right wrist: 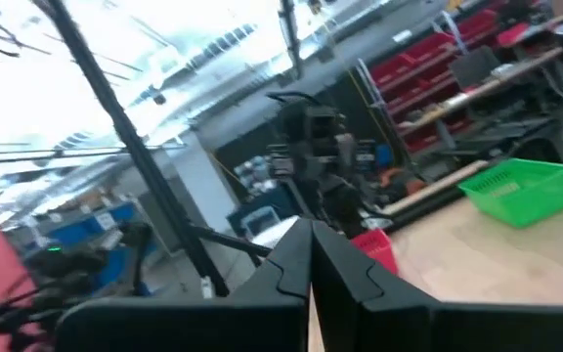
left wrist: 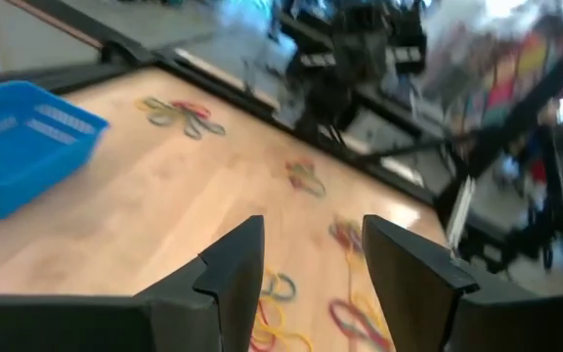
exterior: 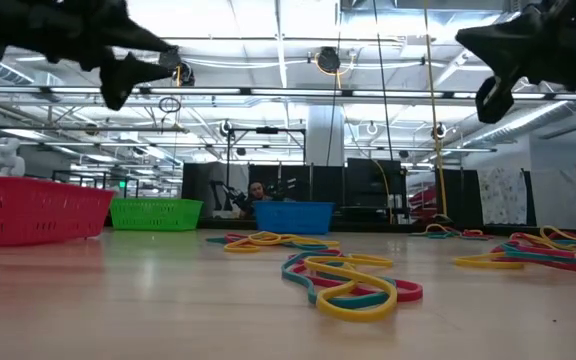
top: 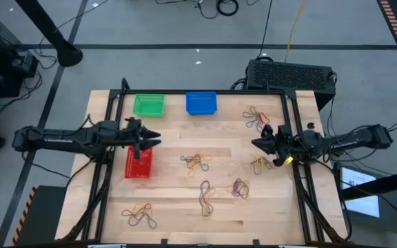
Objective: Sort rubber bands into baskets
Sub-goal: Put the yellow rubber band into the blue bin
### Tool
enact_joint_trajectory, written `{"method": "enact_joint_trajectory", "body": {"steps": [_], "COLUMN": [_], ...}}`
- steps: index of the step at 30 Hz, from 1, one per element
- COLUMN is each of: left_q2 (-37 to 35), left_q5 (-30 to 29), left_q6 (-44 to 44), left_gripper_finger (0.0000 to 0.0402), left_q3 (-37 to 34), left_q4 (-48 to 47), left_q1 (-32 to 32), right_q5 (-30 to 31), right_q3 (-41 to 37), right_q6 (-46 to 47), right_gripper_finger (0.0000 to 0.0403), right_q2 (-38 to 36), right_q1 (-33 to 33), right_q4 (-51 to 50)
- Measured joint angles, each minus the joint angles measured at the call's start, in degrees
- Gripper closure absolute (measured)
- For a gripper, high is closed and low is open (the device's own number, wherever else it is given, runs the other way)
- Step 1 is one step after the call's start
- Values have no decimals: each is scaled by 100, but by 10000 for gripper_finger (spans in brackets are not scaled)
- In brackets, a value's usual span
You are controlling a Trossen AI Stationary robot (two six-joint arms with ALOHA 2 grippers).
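The left end effector (top: pixel 156 138) hovers with fingers apart and empty above the red basket (top: pixel 138 163) near the table's (top: pixel 171 207) left edge. The right end effector (top: pixel 257 143), pinched shut on nothing, hangs near the right edge. Green basket (top: pixel 148 104) and blue basket (top: pixel 201 102) sit along the far edge; rubber bands (top: pixel 196 162) lie scattered in clusters across the middle and right.

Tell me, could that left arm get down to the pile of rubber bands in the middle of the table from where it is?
Probably yes. The left gripper hangs open above the red basket, and only bare wood lies between it and the middle pile of rubber bands. The right gripper is well off to the other side.
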Motion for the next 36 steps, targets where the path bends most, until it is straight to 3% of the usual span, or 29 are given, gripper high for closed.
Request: {"method": "enact_joint_trajectory", "body": {"steps": [7, 11, 17, 21, 29, 36], "left_q2": [1452, 2335, 3724, 4507, 5862, 6622], "left_q5": [45, -5, -607, -668, -668, -768], "left_q6": [504, 777, 938, 950, 1396, 1430], "left_gripper_finger": [220, 220, 220, 220, 220, 220], "left_q3": [592, 928, 1363, 1725, 2674, 3056], "left_q4": [0, -3, 105, 321, 10, -248], "left_q1": [-418, -617, -814, -764, -525, -256], "right_q5": [101, 94, 103, 119, 114, 121], "right_q3": [1067, 1992, 3509, 4337, 5013, 5068], "right_q6": [-520, -889, -1205, -1212, -1588, -2065], "right_gripper_finger": [402, 402, 403, 403, 403, 402], "right_q2": [1325, 2277, 3658, 4310, 4924, 4934], "right_q1": [465, 811, 1110, 1251, 1340, 1195], "right_q4": [-11, -561, -2045, -3345, -4873, -5008]}}
